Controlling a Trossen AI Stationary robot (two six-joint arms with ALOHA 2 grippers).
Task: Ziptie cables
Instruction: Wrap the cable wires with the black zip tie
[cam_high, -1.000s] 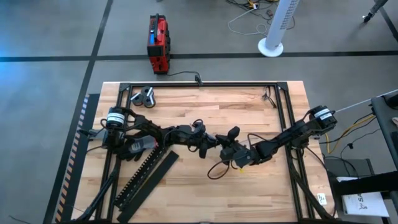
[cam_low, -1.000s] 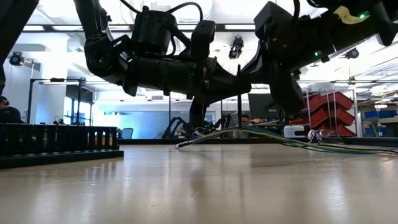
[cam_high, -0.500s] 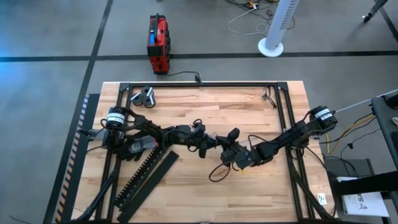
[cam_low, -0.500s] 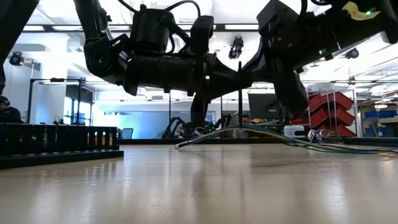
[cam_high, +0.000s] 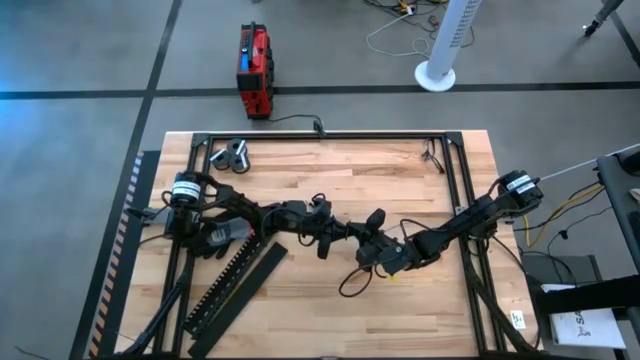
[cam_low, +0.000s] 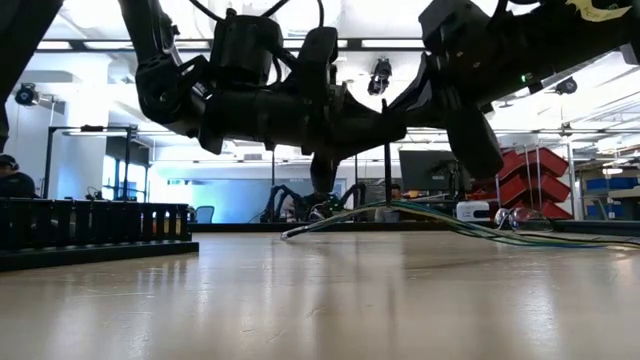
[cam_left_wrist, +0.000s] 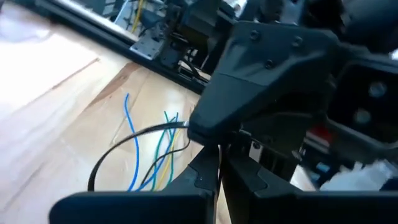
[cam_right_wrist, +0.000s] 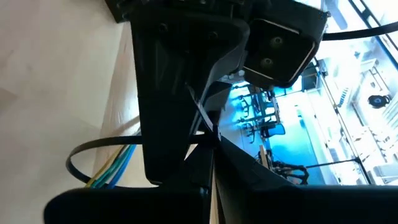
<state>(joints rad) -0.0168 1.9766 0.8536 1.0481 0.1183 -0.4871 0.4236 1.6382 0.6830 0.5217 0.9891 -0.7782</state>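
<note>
Nudged a little down the table over the last second, toward the near edge in the high view: right gripper (cam_high: 372, 256) now just below and beside left gripper (cam_high: 352, 232), both near the middle of the table (cam_high: 420, 310); loop of the cables (cam_high: 350, 285) dragged along and now trailing further out beneath them; probably a tightening pull on a tie, so the bundling step looks under way rather than finished. Seen from the left wrist, cables (cam_left_wrist: 149, 155) in blue, green and yellowish strands lying below and to the left of the meeting point of the 2 tools; from the right wrist, a dark band curling round the same strands (cam_right_wrist: 109, 165). Left fingers closed to a thin slit on something fine, seemingly the tie; right fingers likewise drawn together, grip unclear. Comb-toothed duct (cam_high: 232, 275) and flat lid (cam_high: 245, 300) lying at the left, apart from the cables; nothing visible inside the duct.
</note>
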